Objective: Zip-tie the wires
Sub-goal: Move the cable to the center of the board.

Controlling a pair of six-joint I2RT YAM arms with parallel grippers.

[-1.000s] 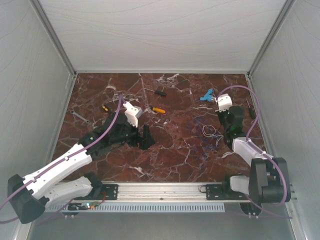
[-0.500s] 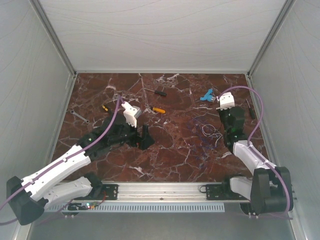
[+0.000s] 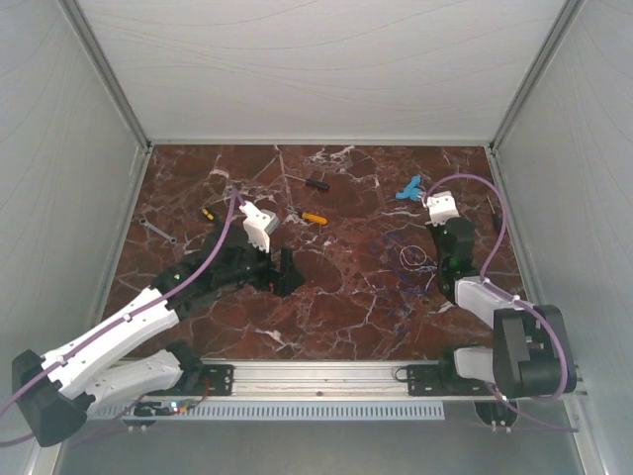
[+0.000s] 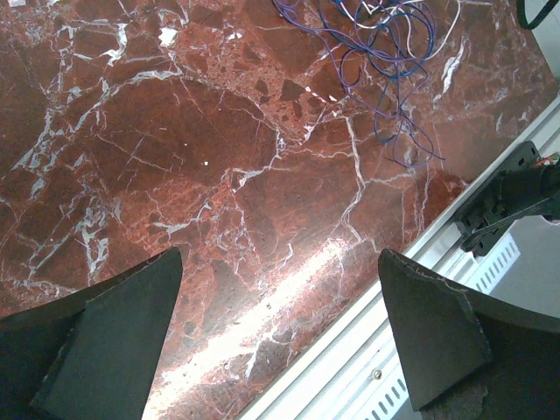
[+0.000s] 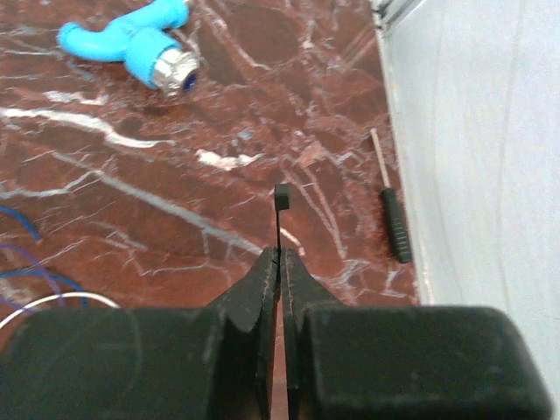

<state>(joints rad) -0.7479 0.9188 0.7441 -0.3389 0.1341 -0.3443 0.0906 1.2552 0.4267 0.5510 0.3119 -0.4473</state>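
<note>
Right wrist view, right claw pinching thin black zip tie, left claw wide, hair-thin wires looped

Left gripper jaws wide apart, nothing between them. Dark fingers sit at the bottom corners of the frame, over red marble table. Wires lie at top right: thin blue-purple loops plus a white strand, flat on the marble, well clear of both fingers. Aluminium rail runs along the lower right, with a black bracket on it.
</note>
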